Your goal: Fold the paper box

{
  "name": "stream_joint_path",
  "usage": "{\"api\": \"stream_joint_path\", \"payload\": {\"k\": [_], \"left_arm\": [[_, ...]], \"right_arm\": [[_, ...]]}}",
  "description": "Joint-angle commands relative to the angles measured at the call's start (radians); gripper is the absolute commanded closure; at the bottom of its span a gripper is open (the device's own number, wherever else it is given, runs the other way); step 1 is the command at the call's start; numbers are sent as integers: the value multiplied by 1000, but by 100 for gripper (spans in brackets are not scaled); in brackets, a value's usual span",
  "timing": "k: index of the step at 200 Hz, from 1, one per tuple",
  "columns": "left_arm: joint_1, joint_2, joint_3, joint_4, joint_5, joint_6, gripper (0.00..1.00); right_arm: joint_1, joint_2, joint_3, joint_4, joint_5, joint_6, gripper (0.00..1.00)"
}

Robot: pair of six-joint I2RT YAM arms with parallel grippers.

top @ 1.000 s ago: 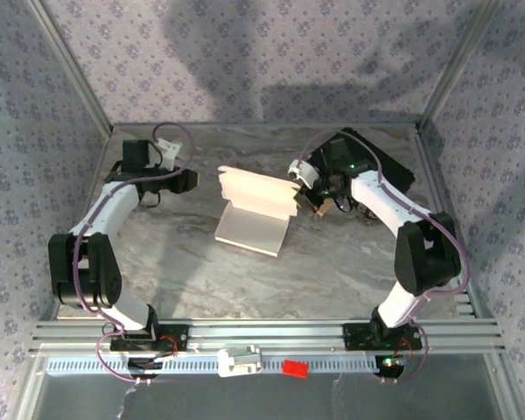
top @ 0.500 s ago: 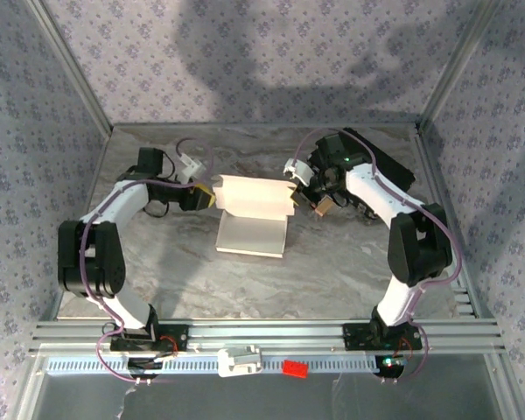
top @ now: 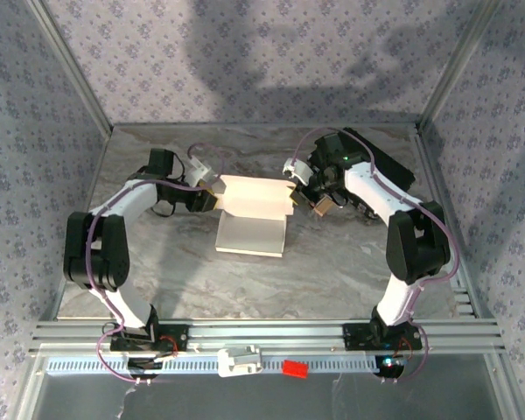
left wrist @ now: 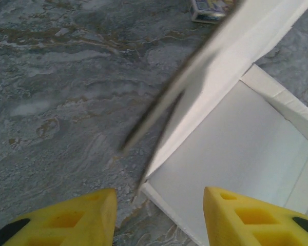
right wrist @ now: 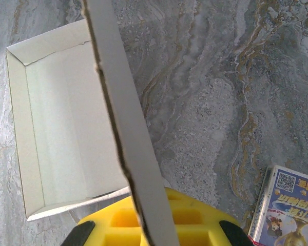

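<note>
At the middle of the table [top: 157,262], shows the paper box [top: 252,234] base down, rear flap raised. Clamps that flap's right end with the right gripper [top: 295,182], fingers closed on the card. Keeps nothing in the left gripper [top: 212,192], part open around the flap's left edge.

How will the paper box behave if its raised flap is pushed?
Probably floppy: the paper box looks thin edge-on, so the flap should hinge at its crease. Likely light, so it may slide on the smooth table.
</note>
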Motion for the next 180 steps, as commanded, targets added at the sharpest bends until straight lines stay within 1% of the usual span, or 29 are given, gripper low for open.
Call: {"api": "stream_joint_path", "payload": {"k": [1, 45, 67, 87, 105, 118, 125, 131, 139, 149, 166, 180], "left_arm": [[23, 32, 44, 11, 23, 8, 51], [25, 86, 94, 4, 133, 9, 52], [5, 97, 108, -28, 138, 39, 54], [4, 96, 104, -11, 126, 23, 56], [3, 108, 122, -30, 127, 22, 60], [2, 115, 131, -37, 128, 18, 66], [1, 116, 133, -37, 131, 16, 70], [-1, 118, 134, -36, 131, 11, 77], [-3, 117, 134, -34, 128, 6, 81], [-4, 115, 134, -34, 123, 1, 83], [-10, 112, 130, -34, 121, -2, 90], [-19, 111, 131, -35, 113, -4, 91]], "right_arm": [[-3, 12, 29, -30, -19, -15, 100], [-2, 21, 36, -29, -20, -15, 100], [-3, 27, 41, -28, -20, -12, 100], [-1, 32, 47, -28, -20, -10, 100], [-2, 35, 52, -27, -20, -9, 100], [-2, 37, 51, -23, -19, -4, 100], [-2, 38, 53, -23, -17, -1, 100], [0, 40, 55, -22, -16, -1, 100], [0, 41, 56, -20, -14, 3, 100], [-1, 45, 59, -19, -11, 7, 100], [-1, 45, 61, -11, -8, 19, 100], [0, 46, 61, -2, -2, 28, 100]]}}
